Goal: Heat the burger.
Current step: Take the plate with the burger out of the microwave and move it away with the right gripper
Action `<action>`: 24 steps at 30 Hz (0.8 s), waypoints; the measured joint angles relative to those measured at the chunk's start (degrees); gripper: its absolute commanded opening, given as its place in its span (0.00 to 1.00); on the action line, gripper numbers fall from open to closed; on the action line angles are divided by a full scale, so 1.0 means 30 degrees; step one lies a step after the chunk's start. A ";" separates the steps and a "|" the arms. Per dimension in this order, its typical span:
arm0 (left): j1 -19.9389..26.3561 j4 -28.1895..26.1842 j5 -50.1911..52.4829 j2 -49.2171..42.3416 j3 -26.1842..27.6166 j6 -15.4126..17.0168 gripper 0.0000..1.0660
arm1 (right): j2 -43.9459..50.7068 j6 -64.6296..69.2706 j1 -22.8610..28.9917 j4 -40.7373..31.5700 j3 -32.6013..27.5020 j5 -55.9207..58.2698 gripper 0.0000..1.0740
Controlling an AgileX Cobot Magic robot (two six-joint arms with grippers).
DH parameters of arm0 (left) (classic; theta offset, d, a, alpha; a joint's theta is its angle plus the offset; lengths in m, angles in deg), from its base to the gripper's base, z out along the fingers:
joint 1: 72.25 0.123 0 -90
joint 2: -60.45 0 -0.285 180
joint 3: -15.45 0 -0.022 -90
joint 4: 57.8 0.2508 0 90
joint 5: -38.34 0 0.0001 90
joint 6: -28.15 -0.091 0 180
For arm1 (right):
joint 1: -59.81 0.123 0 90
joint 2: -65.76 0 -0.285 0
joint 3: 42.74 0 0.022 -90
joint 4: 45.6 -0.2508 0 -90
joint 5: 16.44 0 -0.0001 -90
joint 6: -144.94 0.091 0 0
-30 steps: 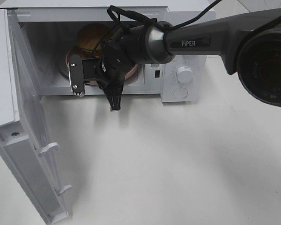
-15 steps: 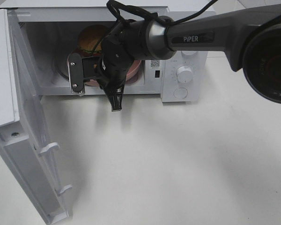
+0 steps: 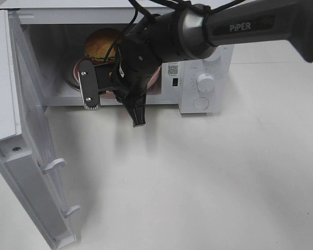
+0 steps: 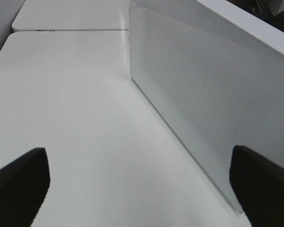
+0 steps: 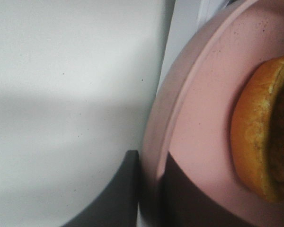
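seen from above: white microwave (image 3: 203,57) with door (image 3: 26,156) swung wide toward the camera, burger (image 3: 100,44) resting on pink round plate (image 3: 75,70) deep in the cavity. reaching across from the right side, dark right arm (image 3: 235,28) with right gripper (image 3: 164,195) at the cavity mouth, pinched narrow on the plate's near rim, as shown in the right wrist view, where black fingers (image 5: 120,194) clamp the pink edge with the bun's golden underside close by. plate partly hidden behind the wrist and its silver bracket (image 3: 88,88) in the overhead view. white control dial (image 3: 205,82) and round button (image 3: 201,103) on the front panel, small qr label (image 3: 172,69) beside them. white tabletop (image 3: 198,177) under everything. in the left wrist view: left gripper (image 4: 142,187) spread wide, its two dark fingertips (image 4: 19,182) far apart above the table, holding nothing, facing the perforated outer face of the open door.
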State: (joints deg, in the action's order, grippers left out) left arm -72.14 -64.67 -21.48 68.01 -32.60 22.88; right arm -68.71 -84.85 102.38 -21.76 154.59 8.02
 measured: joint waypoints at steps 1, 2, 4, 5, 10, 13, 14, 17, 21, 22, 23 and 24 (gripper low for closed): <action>0.0000 0.0000 0.0000 0.0000 0.0000 0.0000 0.92 | 0.0248 -0.0019 0.0000 0.0038 -0.0286 -0.0210 0.00; 0.0000 0.0000 0.0000 0.0000 0.0000 0.0000 0.92 | 0.0707 -0.0076 0.0000 0.0191 -0.0840 -0.0688 0.00; 0.0000 0.0000 0.0000 0.0000 0.0000 0.0000 0.92 | 0.1184 -0.0134 0.0000 0.0344 -0.1299 -0.0955 0.00; 0.0000 0.0000 0.0000 0.0000 0.0000 0.0000 0.92 | 0.1184 -0.0134 0.0000 0.0344 -0.1299 -0.0955 0.00; 0.0000 0.0000 0.0000 0.0000 0.0000 0.0000 0.92 | 0.2273 -0.0325 0.0000 0.0535 -0.2807 -0.1681 0.00; 0.0000 0.0000 0.0000 0.0000 0.0000 0.0000 0.92 | 0.2597 -0.0401 0.0000 0.0554 -0.3380 -0.1986 0.00; 0.0000 0.0000 0.0000 0.0000 0.0000 0.0000 0.92 | 0.2769 -0.0439 0.0019 0.0573 -0.3686 -0.2158 0.00; 0.0000 0.0000 0.0000 0.0000 0.0000 0.0000 0.92 | 0.3285 -0.0477 0.0115 0.0668 -0.4679 -0.2597 0.00; 0.0000 0.0000 0.0000 0.0000 0.0000 0.0000 0.92 | 0.3571 -0.0477 0.0172 0.0688 -0.5443 -0.3018 0.00; 0.0000 0.0000 0.0000 0.0000 0.0000 0.0000 0.92 | 0.3801 -0.0477 0.0172 0.0668 -0.5959 -0.3323 0.00; 0.0000 0.0000 0.0000 0.0000 0.0000 0.0000 0.92 | 0.3801 -0.0477 0.0172 0.0668 -0.5959 -0.3323 0.00; 0.0000 0.0000 0.0000 0.0000 0.0000 0.0000 0.92 | 0.3877 -0.0477 0.0210 0.0668 -0.6207 -0.3495 0.00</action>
State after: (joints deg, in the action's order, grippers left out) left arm -72.14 -64.67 -21.48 68.01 -32.60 22.88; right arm -57.08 -86.28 103.01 -19.76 135.96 -2.46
